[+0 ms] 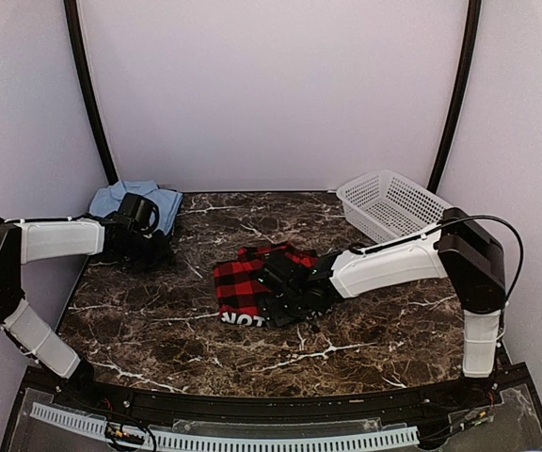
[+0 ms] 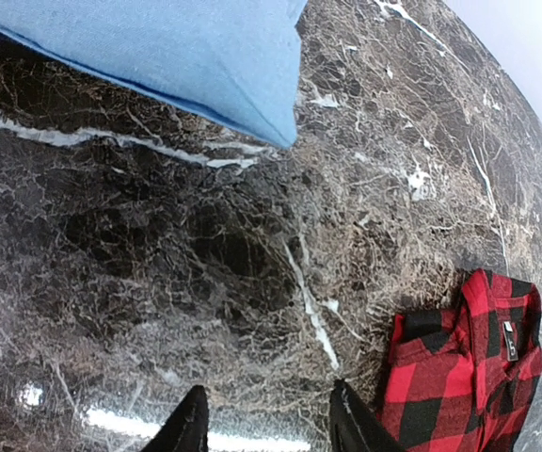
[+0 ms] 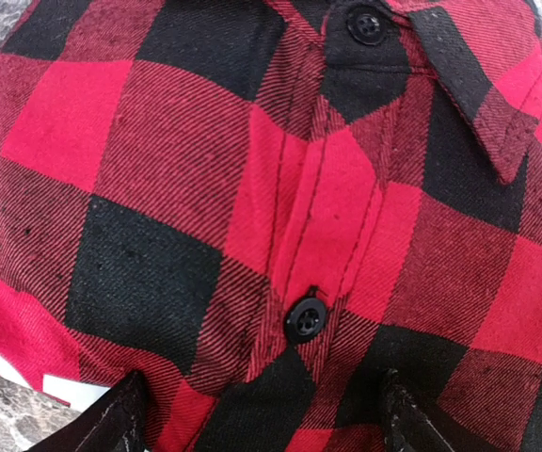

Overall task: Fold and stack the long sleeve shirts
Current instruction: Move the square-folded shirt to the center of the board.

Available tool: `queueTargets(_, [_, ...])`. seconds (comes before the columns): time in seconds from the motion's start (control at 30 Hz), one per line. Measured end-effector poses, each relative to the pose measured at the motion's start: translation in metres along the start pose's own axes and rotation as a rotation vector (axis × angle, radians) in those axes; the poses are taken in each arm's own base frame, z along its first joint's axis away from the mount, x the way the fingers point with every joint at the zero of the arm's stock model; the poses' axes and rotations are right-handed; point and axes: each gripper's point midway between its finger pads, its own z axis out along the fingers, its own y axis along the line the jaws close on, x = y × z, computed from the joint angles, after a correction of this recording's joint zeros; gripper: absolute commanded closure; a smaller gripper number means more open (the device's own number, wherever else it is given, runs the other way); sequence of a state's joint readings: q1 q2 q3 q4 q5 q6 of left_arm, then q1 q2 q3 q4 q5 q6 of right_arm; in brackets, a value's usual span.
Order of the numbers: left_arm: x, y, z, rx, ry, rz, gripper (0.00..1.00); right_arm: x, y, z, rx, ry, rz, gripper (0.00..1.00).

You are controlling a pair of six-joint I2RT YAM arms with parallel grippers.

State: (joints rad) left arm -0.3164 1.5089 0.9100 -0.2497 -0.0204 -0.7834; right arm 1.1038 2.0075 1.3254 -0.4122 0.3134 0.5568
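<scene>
While apart over the flannel shirt (image 1: pixel 238 282), right tool (image 3: pixel 257 414) away from mesh basket (image 1: pixel 393 202); left tool (image 2: pixel 266 419) apart beside blue shirt (image 2: pixel 177 47).

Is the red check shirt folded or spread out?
Folded: the red check shirt lies as a compact bundle, collar and buttoned placket facing up.

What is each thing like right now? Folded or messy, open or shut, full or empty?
red-and-black shirt: folded, buttoned up, lying in the middle of the table.
light blue shirt: folded, lying at the far left corner.
white basket: empty.
left hand: open, holding nothing.
right hand: open wide, just above the red-and-black shirt.
</scene>
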Motion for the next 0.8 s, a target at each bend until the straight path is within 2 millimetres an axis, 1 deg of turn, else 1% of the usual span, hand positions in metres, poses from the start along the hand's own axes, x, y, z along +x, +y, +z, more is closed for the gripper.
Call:
queueTargets(0.13, [-0.002,0.006,0.018,-0.036,-0.005,-0.003,0.55,0.007,-0.012,-0.002,0.008,-0.014,0.028,0.19])
queueTargets(0.27, [-0.008,0.008,0.035,-0.077,-0.011,0.004,0.55,0.018,-0.038,-0.008,0.042,-0.007,0.074,0.19])
queueTargets(0.4, [-0.021,0.005,0.047,-0.103,-0.044,0.017,0.55,0.027,-0.058,-0.013,0.067,0.002,0.114,0.19])
queueTargets(0.57, [-0.041,0.001,0.064,-0.150,-0.092,0.041,0.55,0.032,-0.067,-0.022,0.066,0.000,0.139,0.18])
queueTargets(0.63, [-0.049,0.001,0.070,-0.176,-0.113,0.056,0.55,0.028,-0.067,-0.031,0.055,-0.017,0.146,0.18])
queueTargets(0.7, [-0.057,0.000,0.076,-0.199,-0.134,0.068,0.55,0.019,-0.067,-0.043,0.035,-0.051,0.156,0.18])
queueTargets(0.8, [-0.070,-0.001,0.083,-0.233,-0.168,0.085,0.55,-0.010,-0.063,-0.077,-0.027,-0.160,0.177,0.16])
